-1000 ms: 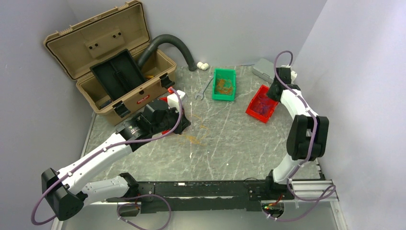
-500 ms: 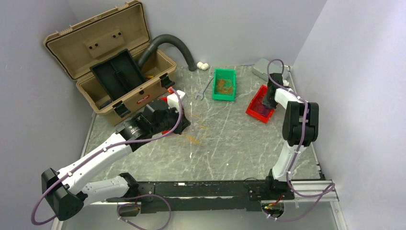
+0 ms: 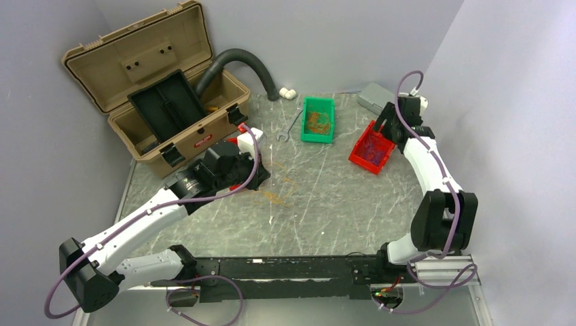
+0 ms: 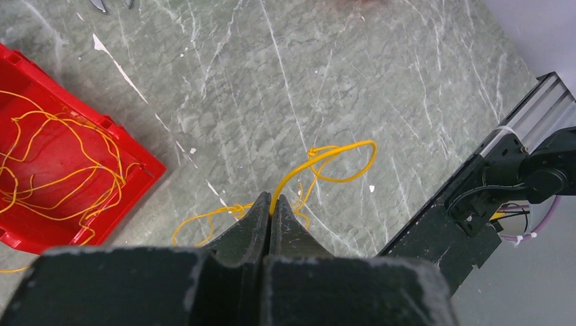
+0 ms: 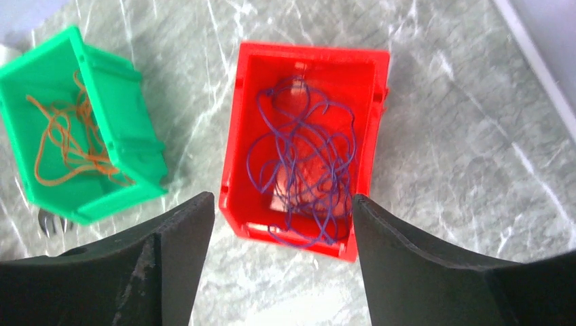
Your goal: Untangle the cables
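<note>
Hovering over red bin (image 5: 312,53) rim, right hand (image 5: 282,198) spread, wall (image 3: 489,102) close

Bright, even light; soft shadows; crisp, saturated colours.

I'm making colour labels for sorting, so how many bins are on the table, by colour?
Red bins: 2 (right-side red bin, left-side red bin)
Green bins: 1 (green bin)
Total: 3
</note>
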